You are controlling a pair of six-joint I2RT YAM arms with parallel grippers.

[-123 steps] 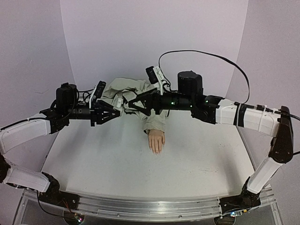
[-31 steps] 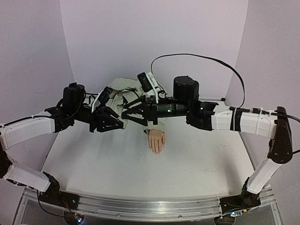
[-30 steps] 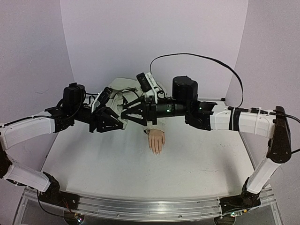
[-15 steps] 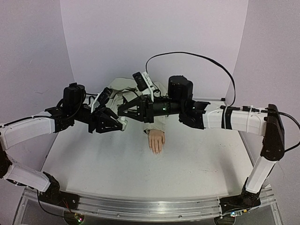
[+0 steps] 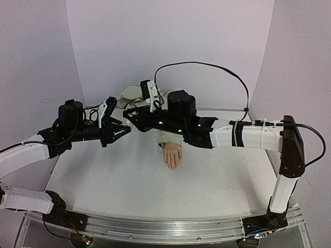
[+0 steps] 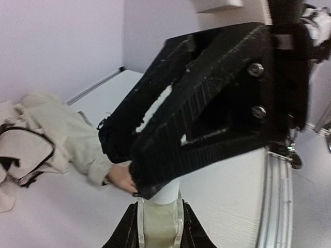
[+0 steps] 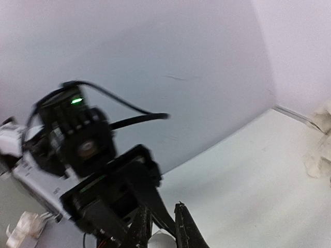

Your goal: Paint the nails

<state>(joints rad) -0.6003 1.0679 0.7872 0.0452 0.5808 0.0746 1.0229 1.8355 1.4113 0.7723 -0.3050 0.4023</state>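
Left gripper [image 6: 158, 232] clamps a white bottle [image 6: 159, 206]; right gripper [image 7: 161, 232] is pinched shut on its top, over the table's [image 5: 129, 181] far left. The nails [image 5: 172, 167] tip the mannequin hand [image 5: 172, 154], mid-table toward the far edge.

A flat white tabletop [image 5: 103, 181] sits between plain pale lilac backdrop walls [image 5: 170, 41], with a silver metal rail [image 5: 165, 230] along its near edge.

Tight squeeze: the black right gripper [image 5: 127, 114] noses into the black left gripper [image 5: 127, 129] and the small white bottle [image 6: 160, 217] clamped in it, crumpled beige cloth sleeve [image 6: 72, 142] just behind both, bare white tabletop [image 5: 129, 181] open underneath.
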